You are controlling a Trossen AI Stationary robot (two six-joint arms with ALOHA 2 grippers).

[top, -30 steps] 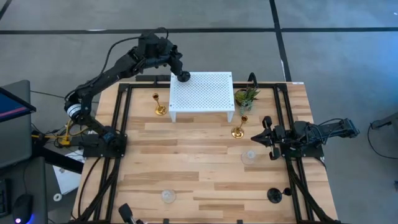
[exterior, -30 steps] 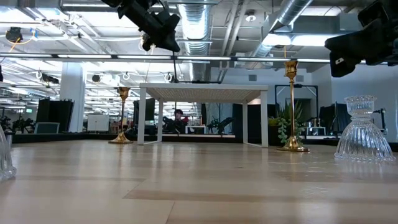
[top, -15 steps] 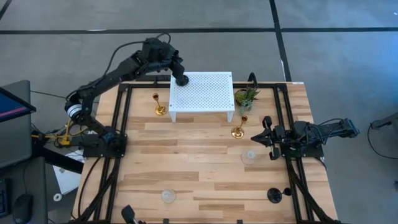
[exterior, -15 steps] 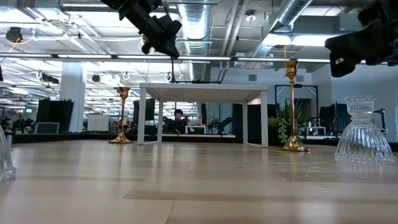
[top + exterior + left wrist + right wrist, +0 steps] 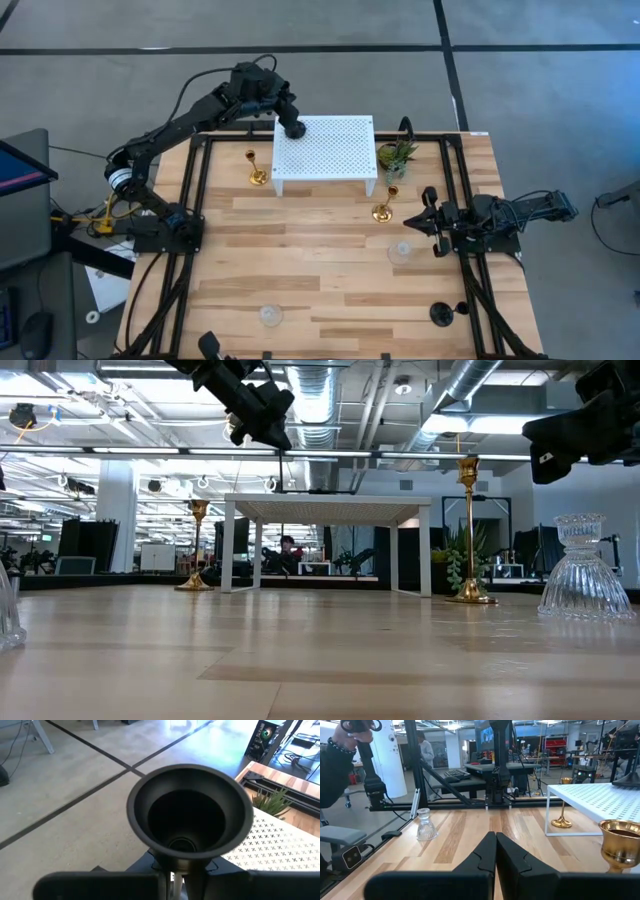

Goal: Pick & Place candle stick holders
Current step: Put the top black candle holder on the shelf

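My left gripper [image 5: 288, 122] is shut on a black candle stick holder [image 5: 294, 128] on the far left corner of the white perforated stand [image 5: 330, 150]. The holder's wide hollow end [image 5: 190, 815] fills the left wrist view. A gold holder [image 5: 257, 172] stands on its base left of the stand. Another gold holder [image 5: 383, 208] stands near its front right leg. Two clear glass holders [image 5: 401, 250] [image 5: 270, 316] and a second black holder [image 5: 441, 314] stand nearer the front. My right gripper [image 5: 425, 215] is shut and empty at the table's right. My left gripper pinches the black holder's narrow neck [image 5: 179, 864] between its two fingers, just below the wide hollow end. The fingers slant down from the far left [image 5: 262, 415]. The holder's base rests on the stand's top.
A small green potted plant [image 5: 397, 155] stands at the stand's right side. Black frame rails [image 5: 195, 180] run along the table's left and right edges. Bare wood [image 5: 300, 260] lies in the middle of the table. A person's arm [image 5: 340, 755] shows beyond the table in the right wrist view.
My left gripper has moved a little toward the table's near edge, over the stand's far left corner, carrying the black holder with it. The holder has come down onto the stand's top.
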